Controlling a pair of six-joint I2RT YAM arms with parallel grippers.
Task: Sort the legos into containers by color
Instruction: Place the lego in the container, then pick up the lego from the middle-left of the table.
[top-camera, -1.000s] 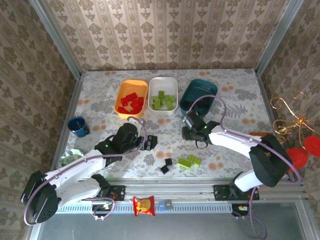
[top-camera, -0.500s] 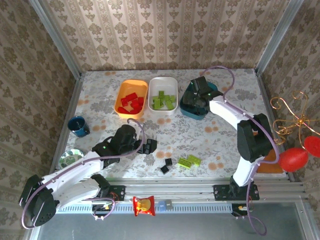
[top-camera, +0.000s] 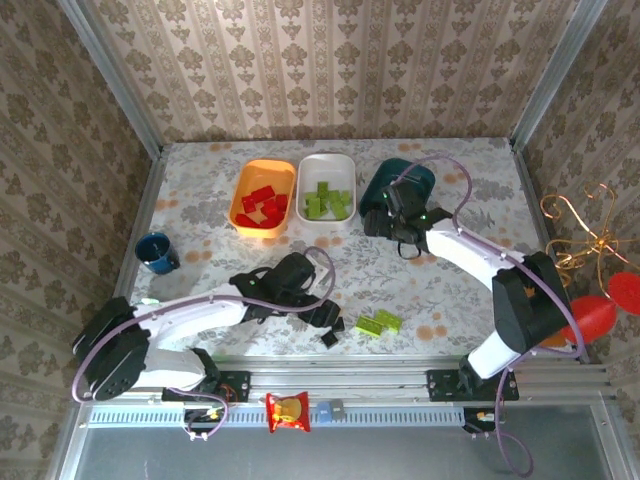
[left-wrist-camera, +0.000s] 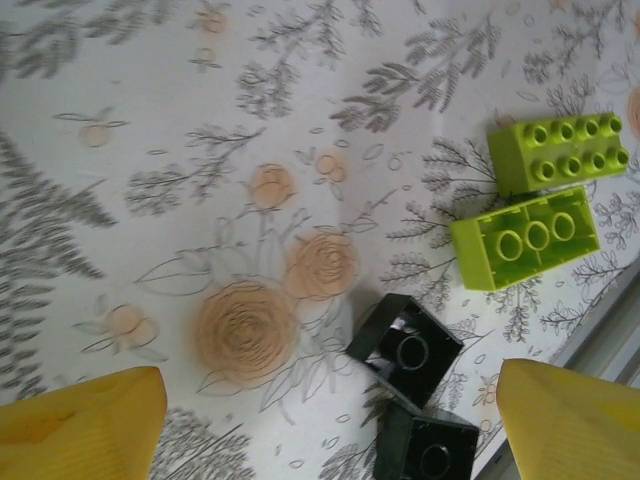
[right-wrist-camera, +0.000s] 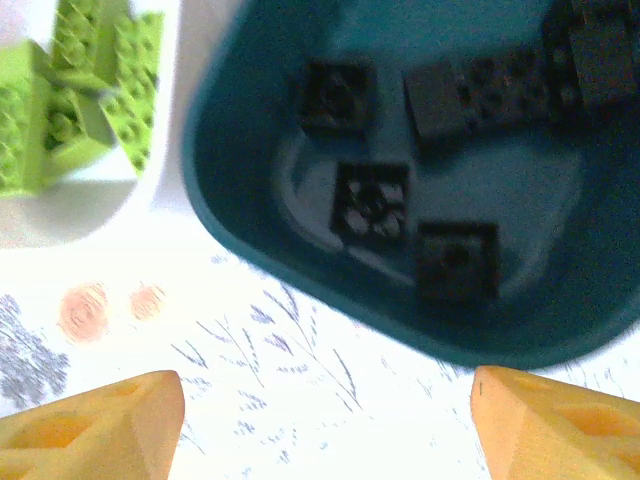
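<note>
- You are looking down on a table (top-camera: 200, 215) under a pale flower-print cover. Patterned wallpaper panels (top-camera: 330, 70) close it in at 9, 12 and 3 o'clock.
- Three containers stand in a row along the 12 o'clock side. The orange tray (top-camera: 265, 170) is toward 11, the white tray (top-camera: 326, 163) at 12 and the teal tray (top-camera: 408, 172) toward 1.
- The red legos (top-camera: 262, 207) lie in the orange tray, and a heap of green legos (top-camera: 328, 203) lies in the white one.
- Your right wrist view shows black legos (right-wrist-camera: 372, 200) scattered over the teal tray's floor.
- The right gripper (top-camera: 380, 225) hangs at that tray's 7 o'clock corner. Its yellow fingers (right-wrist-camera: 90, 425) are spread wide over bare cloth, with nothing between them.
- Near the table's 6 o'clock edge lie two loose black legos (top-camera: 334, 331), just beside one another. Two loose green legos (top-camera: 378, 322) lie at their 3 o'clock.
- The left gripper (top-camera: 322, 313) hangs over the loose black pair, fingers (left-wrist-camera: 80, 430) wide apart and empty. In its wrist view the black pair sits nearer the right finger, with the green pair toward 2 o'clock.
- One loose green brick lies studs up, the other hollow side up.
- A blue cup (top-camera: 157, 252) stands at the table's 9 o'clock edge.
- A snack packet (top-camera: 287, 410) lies on the rail at 6 o'clock.
</note>
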